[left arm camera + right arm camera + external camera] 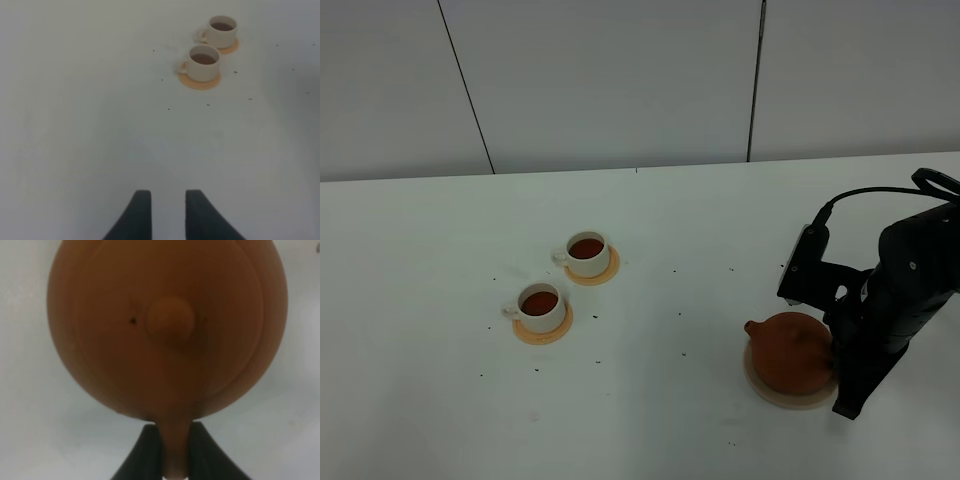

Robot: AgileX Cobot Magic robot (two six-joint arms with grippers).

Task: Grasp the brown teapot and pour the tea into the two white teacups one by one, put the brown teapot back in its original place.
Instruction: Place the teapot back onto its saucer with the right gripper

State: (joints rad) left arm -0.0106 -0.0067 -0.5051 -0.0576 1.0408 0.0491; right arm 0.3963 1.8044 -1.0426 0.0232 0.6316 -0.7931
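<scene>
Between the right fingers [152, 452], brown teapot [167, 327] handle, seemingly pinched

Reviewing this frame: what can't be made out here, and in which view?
- Teapot handle: in the high view the right arm hides it; the right wrist view shows it only between the right claw fingers.
- Left claw: outside the high view; the left wrist view shows only the finger tips.
- Tan coaster: mostly under the teapot, absent from the right wrist view.
- Dark specks on the table: too small to identify.
</scene>
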